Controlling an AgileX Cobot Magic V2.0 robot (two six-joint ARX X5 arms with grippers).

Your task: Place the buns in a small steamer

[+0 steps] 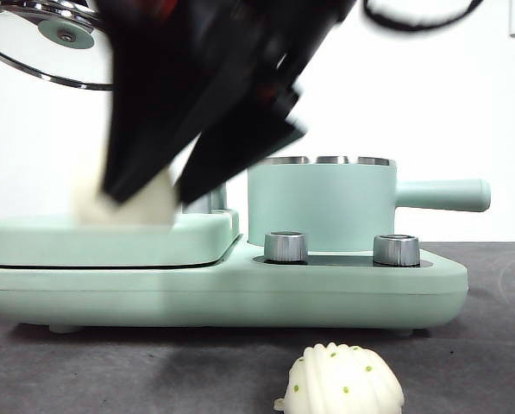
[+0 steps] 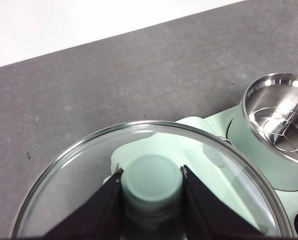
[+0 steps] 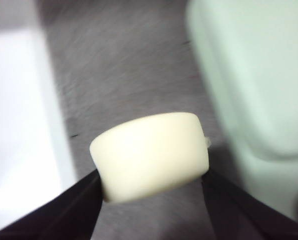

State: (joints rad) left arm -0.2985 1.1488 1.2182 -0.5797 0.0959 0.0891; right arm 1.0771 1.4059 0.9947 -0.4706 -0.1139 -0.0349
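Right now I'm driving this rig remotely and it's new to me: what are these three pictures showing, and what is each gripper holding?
This is a two-armed table robot. The front view looks level across the table; the other two come from cameras on each wrist.

The left gripper is shut on the green knob of the glass lid, held up off the small steamer, whose steel inside is open.

The right gripper is shut on the smooth bun. In the front view it is the big dark blur above the flat griddle.

The ridged bun lies on the grey table in front of the appliance.
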